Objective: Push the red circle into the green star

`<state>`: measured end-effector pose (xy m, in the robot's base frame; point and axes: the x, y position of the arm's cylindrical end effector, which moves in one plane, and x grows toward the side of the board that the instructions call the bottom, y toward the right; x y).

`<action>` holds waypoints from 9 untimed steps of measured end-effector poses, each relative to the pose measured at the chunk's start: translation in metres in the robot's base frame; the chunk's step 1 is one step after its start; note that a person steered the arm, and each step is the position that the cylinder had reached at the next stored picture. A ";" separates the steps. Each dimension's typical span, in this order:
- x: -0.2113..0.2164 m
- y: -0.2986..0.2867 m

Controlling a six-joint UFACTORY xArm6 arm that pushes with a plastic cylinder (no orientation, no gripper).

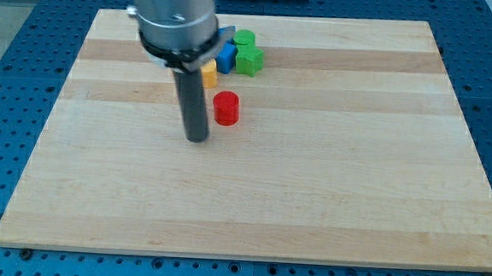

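The red circular block [226, 108] stands alone on the pale wooden surface [312, 176], below and to the view's left of the green star-shaped block [250, 61]. My tip [195, 137], a bare dark rod and the only end effector, holds nothing and sits just beside the red circular block, lower left, apparently not touching. Risk: an off-centre push could glance the block into the yellow block [208, 70] or blue block [226, 56], scattering them.
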<state>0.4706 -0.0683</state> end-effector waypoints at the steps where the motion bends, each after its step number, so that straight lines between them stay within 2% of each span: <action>1: 0.000 0.039; 4: -0.070 0.030; 6: -0.032 0.016; 7: -0.038 -0.022; 9: -0.073 -0.002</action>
<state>0.3979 -0.0706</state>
